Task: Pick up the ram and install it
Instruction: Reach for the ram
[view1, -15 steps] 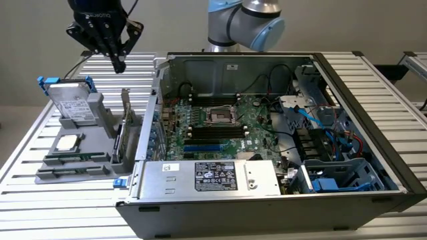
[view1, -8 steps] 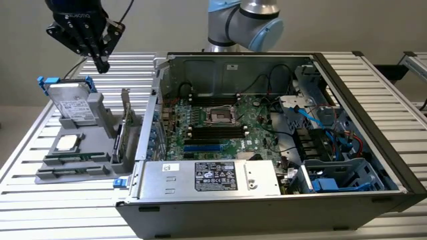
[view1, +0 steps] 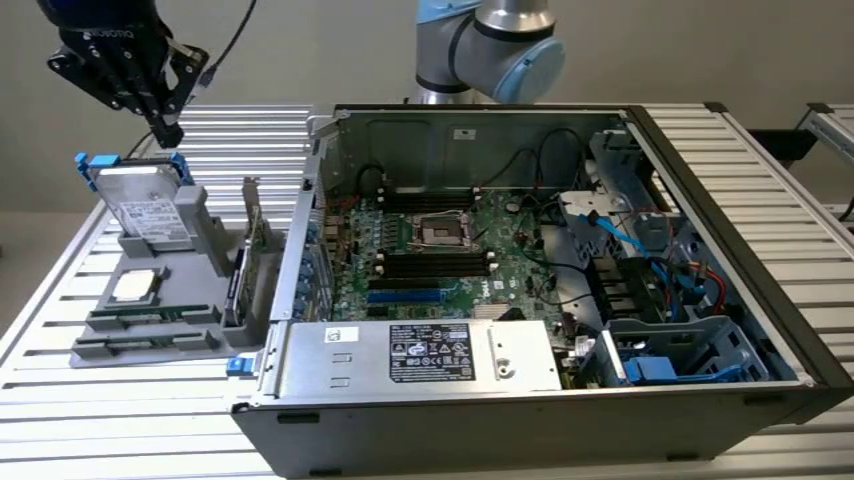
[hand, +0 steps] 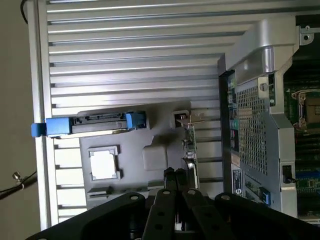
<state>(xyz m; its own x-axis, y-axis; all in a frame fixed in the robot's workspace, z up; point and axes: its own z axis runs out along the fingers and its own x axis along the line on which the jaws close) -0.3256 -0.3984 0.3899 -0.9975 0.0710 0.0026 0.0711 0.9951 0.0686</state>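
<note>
The ram (view1: 150, 314) is a thin green stick lying in a groove at the front of a grey holder (view1: 200, 300) on the exterior view's left. A second similar stick (view1: 140, 343) lies in the groove in front of it. My gripper (view1: 166, 128) hangs high above the holder's back end, over the hard drive (view1: 147, 210), well apart from the ram. Its black fingers (hand: 169, 176) stand together with nothing between them. In the wrist view the holder (hand: 155, 155) lies below the gripper (hand: 174, 175). The long black memory slots (view1: 424, 262) sit on the motherboard (view1: 501, 225) inside the open case.
An upright expansion card (view1: 248, 255) with a metal bracket stands in the holder beside the case wall (view1: 296, 250). A processor chip (view1: 135, 285) rests on the holder. The power supply (view1: 420, 355) is at the case front, with cables and drive bays (view1: 667, 300) on the exterior view's right.
</note>
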